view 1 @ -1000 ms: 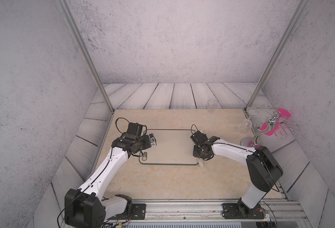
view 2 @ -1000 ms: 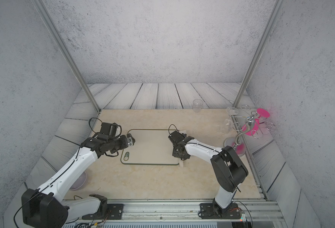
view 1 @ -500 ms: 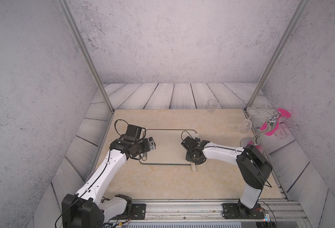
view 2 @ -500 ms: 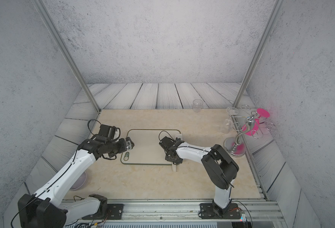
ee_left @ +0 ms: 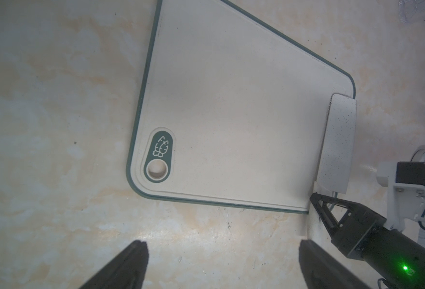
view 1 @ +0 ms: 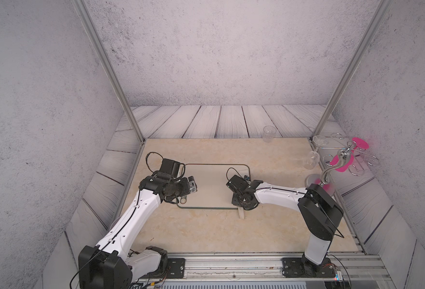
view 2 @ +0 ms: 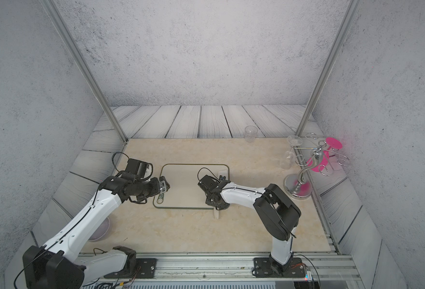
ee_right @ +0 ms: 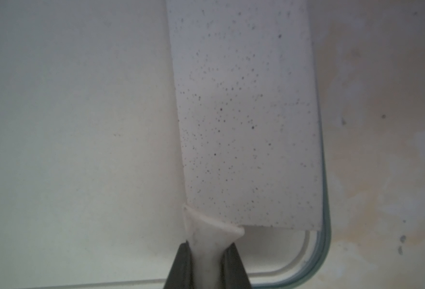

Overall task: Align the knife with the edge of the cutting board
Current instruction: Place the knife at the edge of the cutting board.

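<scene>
Shifted since a second ago: right gripper [ee_right: 208, 247] and knife [ee_right: 244, 112], both carried leftward onto the right margin of the cutting board [ee_left: 231, 112]. That board lies where it did.

Item 1, left gripper [ee_left: 222, 244]: jaws wide, holding nothing, hovering by the board's near-left corner. We judge it parked there to stay out of the way.

Item 2, cutting board: flat on the tabletop [view 1: 206, 237], green-rimmed, hang-hole [ee_left: 157, 169] at the near-left corner. Surface bare but for item 3.

Item 3, knife: speckled blade lying flat along the right short edge, its outer side over the green rim and close to parallel with it. Handle overhangs the near edge toward us.

Item 4, right gripper: jaws narrow, clamped on the knife handle. We judge this grip lets us steer the blade's angle.

Item 5, stemware rack [view 1: 331, 172]: well apart at far right. Open tabletop lies beyond the right rim, leaving room for small outward corrections.
</scene>
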Controlling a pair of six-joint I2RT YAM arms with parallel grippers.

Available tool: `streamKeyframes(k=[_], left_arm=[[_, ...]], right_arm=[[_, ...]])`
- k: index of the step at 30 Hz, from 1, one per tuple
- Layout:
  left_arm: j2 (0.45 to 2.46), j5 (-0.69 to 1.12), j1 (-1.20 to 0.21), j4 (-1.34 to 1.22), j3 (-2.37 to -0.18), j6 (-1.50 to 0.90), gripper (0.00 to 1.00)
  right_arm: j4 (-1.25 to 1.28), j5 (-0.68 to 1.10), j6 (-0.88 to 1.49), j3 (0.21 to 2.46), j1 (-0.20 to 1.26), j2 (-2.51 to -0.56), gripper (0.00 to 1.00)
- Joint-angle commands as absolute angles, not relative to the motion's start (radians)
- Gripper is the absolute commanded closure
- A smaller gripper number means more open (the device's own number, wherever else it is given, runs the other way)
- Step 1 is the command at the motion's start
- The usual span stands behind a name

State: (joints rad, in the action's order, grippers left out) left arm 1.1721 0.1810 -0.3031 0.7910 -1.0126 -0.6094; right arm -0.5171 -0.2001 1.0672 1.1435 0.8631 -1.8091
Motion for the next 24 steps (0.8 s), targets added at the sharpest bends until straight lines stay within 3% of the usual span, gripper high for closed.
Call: streamKeyframes(k=[1, 24], left_arm=[[1.175, 0.185, -0.299, 0.812, -1.04, -0.601, 0.0], [1.178, 0.185, -0.299, 0.818, -1.043, -0.601, 0.0]], right_arm=[[-0.508, -0.203, 1.061, 1.159, 0.873, -1.811, 0.88], [-0.522, -0.238, 1.079, 1.127, 0.859, -1.812, 0.88]])
